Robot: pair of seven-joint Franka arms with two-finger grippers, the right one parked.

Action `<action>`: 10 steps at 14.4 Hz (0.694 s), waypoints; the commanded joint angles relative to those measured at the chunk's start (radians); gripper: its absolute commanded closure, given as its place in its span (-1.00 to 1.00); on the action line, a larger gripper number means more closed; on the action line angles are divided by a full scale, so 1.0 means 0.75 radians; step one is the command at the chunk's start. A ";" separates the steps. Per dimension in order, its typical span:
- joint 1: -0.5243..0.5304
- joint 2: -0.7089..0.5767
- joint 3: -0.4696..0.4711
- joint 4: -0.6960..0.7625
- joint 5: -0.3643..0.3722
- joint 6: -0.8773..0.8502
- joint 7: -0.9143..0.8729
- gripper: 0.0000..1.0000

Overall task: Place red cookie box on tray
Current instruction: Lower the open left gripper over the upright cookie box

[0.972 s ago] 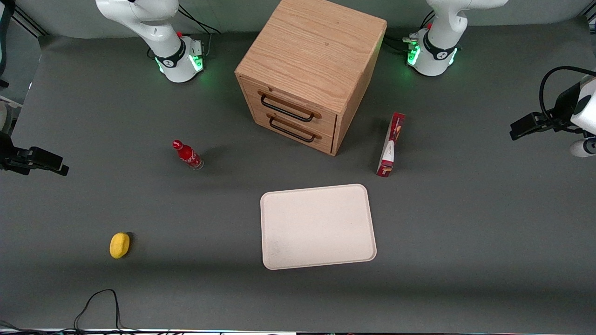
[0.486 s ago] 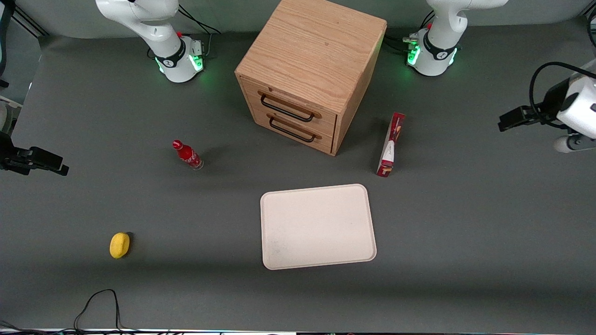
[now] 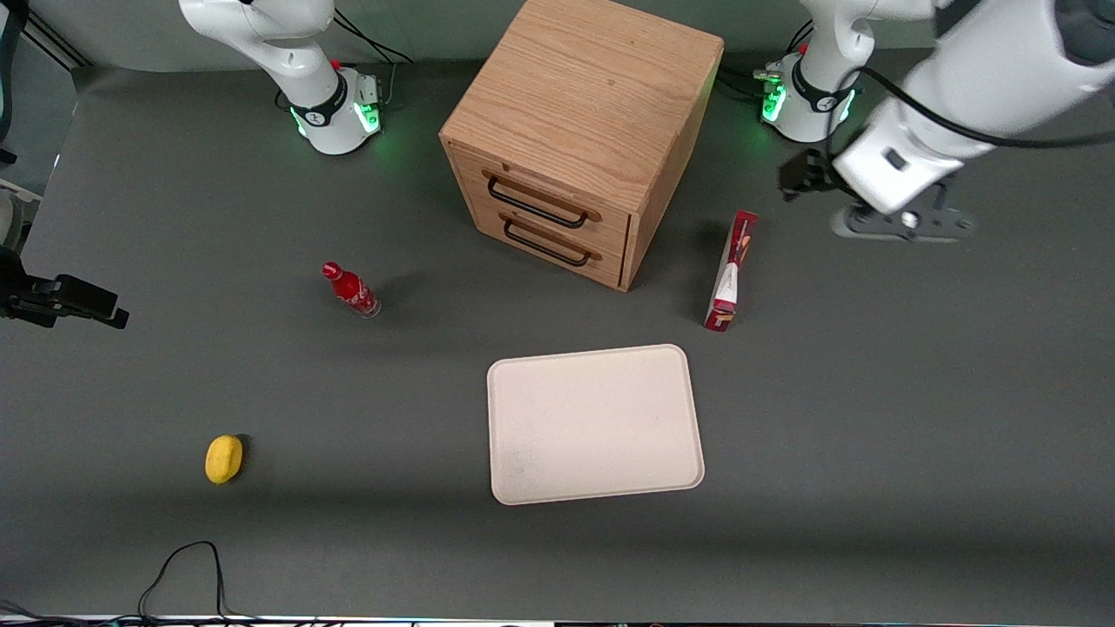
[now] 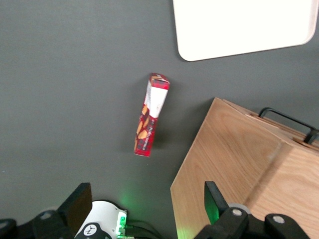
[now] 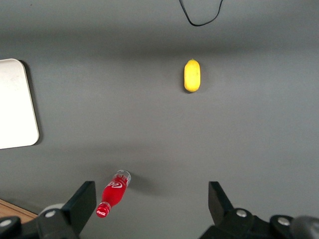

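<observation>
The red cookie box [image 3: 731,273] stands on its long edge on the grey table [image 3: 871,418], beside the wooden drawer cabinet [image 3: 579,131] on my working arm's side and just farther from the front camera than the cream-white tray [image 3: 594,424] — near the tray's corner but not touching it. From my wrist camera the box [image 4: 151,115] shows a white section and cookie pictures; its lettering is too small for me to read. The small red bottle [image 3: 350,290] toward the parked arm's end carries a white script mark I cannot make out either.

A yellow lemon-like object [image 3: 223,459] lies nearer the front camera, also toward the parked arm's end, with a black cable [image 3: 187,566] looping at the table edge. Nothing lies between the box and the tray; the cabinet, with two black handles on its drawers, stands close to the box.

My gripper [image 3: 902,225] hangs above the table, near the box on my arm's side — its fingers [image 4: 75,211] spread wide, holding nothing. Half a second ago it was out at the table's end; it has since swung in toward the box. Box, tray and bottle have not moved.
</observation>
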 commanded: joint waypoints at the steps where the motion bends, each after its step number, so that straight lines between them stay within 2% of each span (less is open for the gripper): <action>1: 0.003 -0.188 0.016 -0.256 -0.004 0.119 0.018 -1.00; 4: -0.011 -0.227 0.018 -0.422 -0.006 0.219 0.089 -1.00; 7: -0.042 -0.284 0.006 -0.712 -0.002 0.497 0.094 -1.00; 10: -0.097 -0.242 -0.005 -0.896 0.008 0.737 0.132 -1.00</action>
